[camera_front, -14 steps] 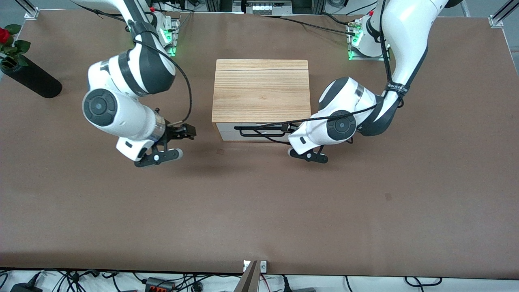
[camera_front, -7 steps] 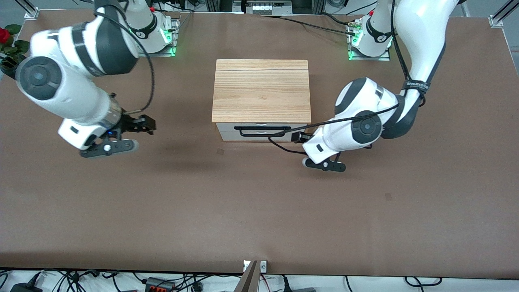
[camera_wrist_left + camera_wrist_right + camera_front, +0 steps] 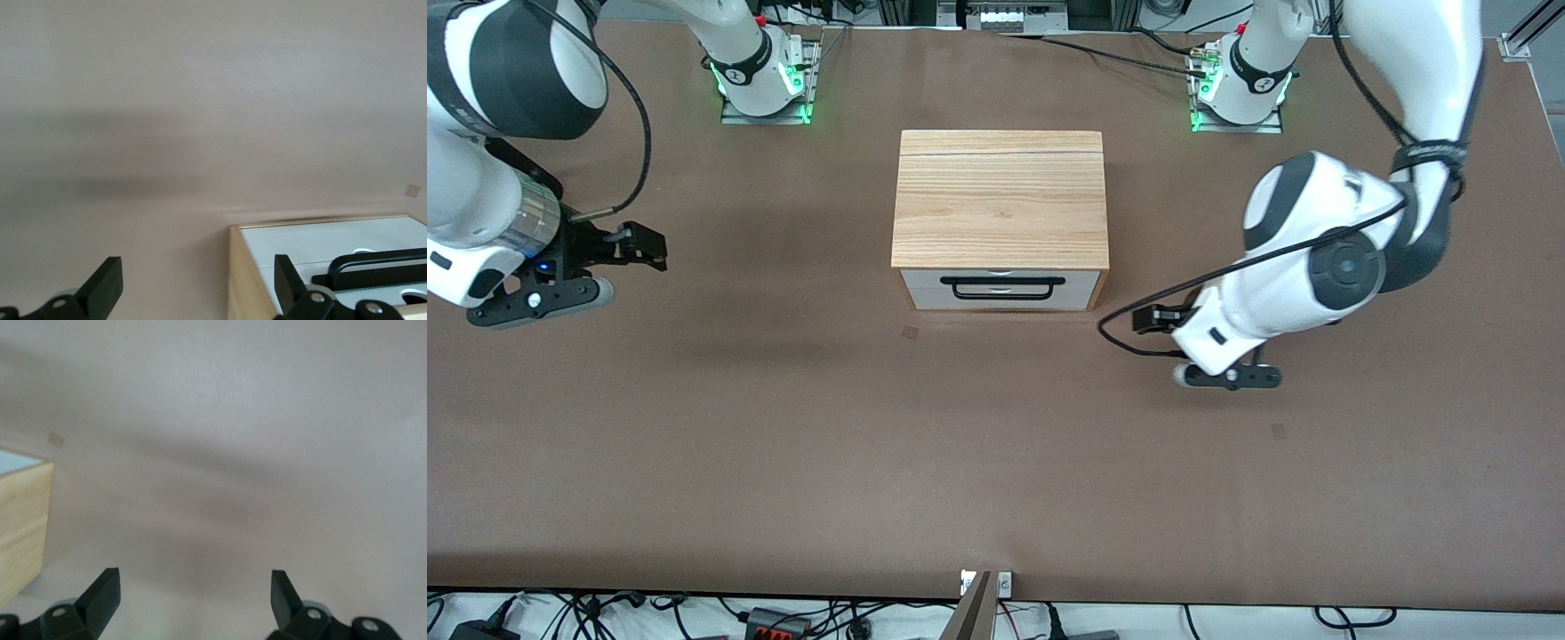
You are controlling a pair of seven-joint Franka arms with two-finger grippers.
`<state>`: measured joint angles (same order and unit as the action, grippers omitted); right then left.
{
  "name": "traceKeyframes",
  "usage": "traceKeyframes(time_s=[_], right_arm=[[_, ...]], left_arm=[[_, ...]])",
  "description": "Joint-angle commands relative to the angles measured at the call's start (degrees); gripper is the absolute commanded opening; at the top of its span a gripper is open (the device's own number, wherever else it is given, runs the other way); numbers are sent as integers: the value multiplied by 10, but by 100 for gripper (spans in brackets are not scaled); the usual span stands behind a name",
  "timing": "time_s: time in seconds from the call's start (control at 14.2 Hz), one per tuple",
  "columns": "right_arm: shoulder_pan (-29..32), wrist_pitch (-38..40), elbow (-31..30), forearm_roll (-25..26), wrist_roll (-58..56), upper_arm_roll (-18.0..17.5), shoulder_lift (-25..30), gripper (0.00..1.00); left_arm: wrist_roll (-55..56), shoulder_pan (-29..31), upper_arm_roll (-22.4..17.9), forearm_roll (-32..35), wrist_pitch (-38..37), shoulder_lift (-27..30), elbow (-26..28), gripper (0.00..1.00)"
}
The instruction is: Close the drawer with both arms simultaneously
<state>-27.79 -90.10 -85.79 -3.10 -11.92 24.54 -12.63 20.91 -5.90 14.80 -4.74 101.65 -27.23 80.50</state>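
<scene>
The drawer (image 3: pixel 1003 290) shows its white front panel and black bar handle (image 3: pixel 1003 286), set flush under the oak-grain box (image 3: pixel 1000 197) at mid-table. My left gripper (image 3: pixel 1149 318) is open and empty above the table, beside the box toward the left arm's end. In the left wrist view its fingers (image 3: pixel 287 280) frame the box's corner, and the drawer front (image 3: pixel 333 243) and handle (image 3: pixel 380 263) show. My right gripper (image 3: pixel 647 244) is open and empty above the table, well off toward the right arm's end. The right wrist view shows its fingers (image 3: pixel 103 590) and the box's side (image 3: pixel 23 527).
Two small marks lie on the brown table (image 3: pixel 996 462), one just in front of the drawer (image 3: pixel 910 332) and one toward the left arm's end (image 3: pixel 1278 431). The arm bases (image 3: pixel 765 89) (image 3: pixel 1236 89) stand along the table's edge farthest from the front camera.
Both arms have swung away from the drawer front, each toward its own end of the table. The drawer front has not moved.
</scene>
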Motion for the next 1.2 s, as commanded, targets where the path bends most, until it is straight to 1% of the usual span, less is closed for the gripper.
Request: traceKeyframes(time_s=[0.0,0.14,0.28,0.35,0.42,0.49,0.63,0.7,0.77,0.84,0.91,0.98,1.12], right_arm=[[15,22,12,14,-8,-9,17,100],[30,27,5,29,-9,-12,25,100],[40,27,-6,32,-9,-12,27,100],[44,27,-10,32,-9,-19,28,100],[57,26,-15,36,-9,-33,30,100],[83,23,-20,50,-9,-64,34,100],[147,12,-39,64,-5,-137,49,100],[172,-7,-61,64,-3,-158,65,100],[189,-43,-96,64,-2,-171,86,100],[209,-72,-135,63,1,-185,113,100],[227,-82,-154,62,2,-197,128,100],[237,-76,-156,60,6,-201,135,100],[242,-73,-155,61,14,-202,141,100]], left_arm=[[-3,0,-30,2,-72,24,-33,100],[-4,4,-51,1,-113,52,-38,100],[-1,6,-80,-4,-116,80,-36,100],[-4,7,-93,-4,-124,95,-32,100],[-4,8,-105,-6,-137,106,-32,100],[-4,9,-108,-6,-140,120,-34,100],[-5,8,-112,2,-150,137,-25,100],[-6,11,-114,2,-150,138,-24,100],[-11,12,-114,3,-151,143,-20,100],[-28,11,-114,4,-146,161,6,100],[-59,11,-115,11,-139,176,25,100],[-91,11,-114,22,-135,179,30,100],[-105,6,-106,54,-139,179,26,100]])
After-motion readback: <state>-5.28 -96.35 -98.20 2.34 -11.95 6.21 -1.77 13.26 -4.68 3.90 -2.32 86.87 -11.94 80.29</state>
